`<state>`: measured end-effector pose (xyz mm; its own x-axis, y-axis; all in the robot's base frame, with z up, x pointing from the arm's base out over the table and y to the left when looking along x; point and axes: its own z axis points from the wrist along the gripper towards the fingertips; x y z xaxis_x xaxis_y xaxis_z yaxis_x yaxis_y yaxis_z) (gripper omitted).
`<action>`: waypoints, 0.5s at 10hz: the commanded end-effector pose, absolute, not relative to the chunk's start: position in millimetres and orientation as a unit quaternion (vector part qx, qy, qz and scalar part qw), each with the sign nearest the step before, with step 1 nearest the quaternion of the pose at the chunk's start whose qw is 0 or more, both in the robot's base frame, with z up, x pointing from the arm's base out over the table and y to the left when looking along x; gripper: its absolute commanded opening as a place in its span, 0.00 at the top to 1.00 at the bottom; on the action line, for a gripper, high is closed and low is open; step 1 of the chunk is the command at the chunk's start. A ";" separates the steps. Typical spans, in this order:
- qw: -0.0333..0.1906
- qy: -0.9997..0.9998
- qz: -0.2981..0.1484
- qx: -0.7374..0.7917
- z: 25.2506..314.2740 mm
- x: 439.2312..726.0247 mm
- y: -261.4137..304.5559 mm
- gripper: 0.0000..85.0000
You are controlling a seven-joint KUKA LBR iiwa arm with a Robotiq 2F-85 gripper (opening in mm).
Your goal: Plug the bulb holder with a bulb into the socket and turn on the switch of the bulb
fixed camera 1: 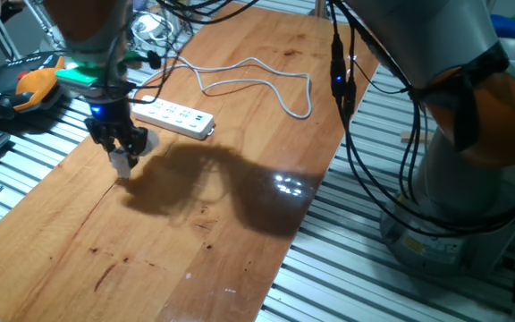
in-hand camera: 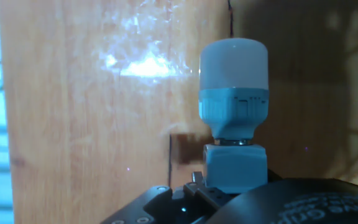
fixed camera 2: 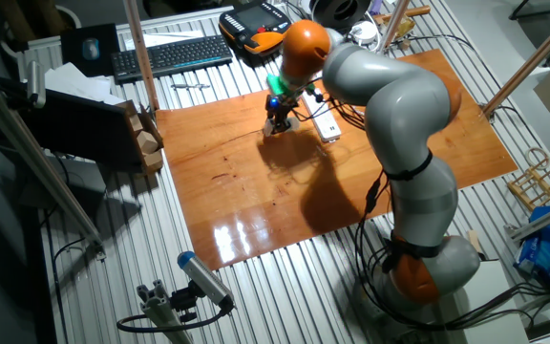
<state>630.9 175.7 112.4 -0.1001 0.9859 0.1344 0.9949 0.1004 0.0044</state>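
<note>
We log the tool (fixed camera 1: 122,152) low over the wooden bench (fixed camera 1: 195,241), its fingers clamped on the bulb holder (in-hand camera: 235,168), which stands just ahead of them in the hand view with the bulb (in-hand camera: 233,81) seated on its far end. We record the socket (fixed camera 1: 175,116) flat on the bench just beyond the tool, its white cable (fixed camera 1: 257,85) looping farther off.
</note>
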 end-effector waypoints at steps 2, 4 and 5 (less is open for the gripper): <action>0.026 -0.766 -0.039 -0.641 122.9 627.4 175.1 1.00; 0.012 -0.765 -0.029 -0.643 124.3 627.3 171.4 1.00; 0.008 -0.747 -0.025 -0.664 127.2 626.8 169.3 1.00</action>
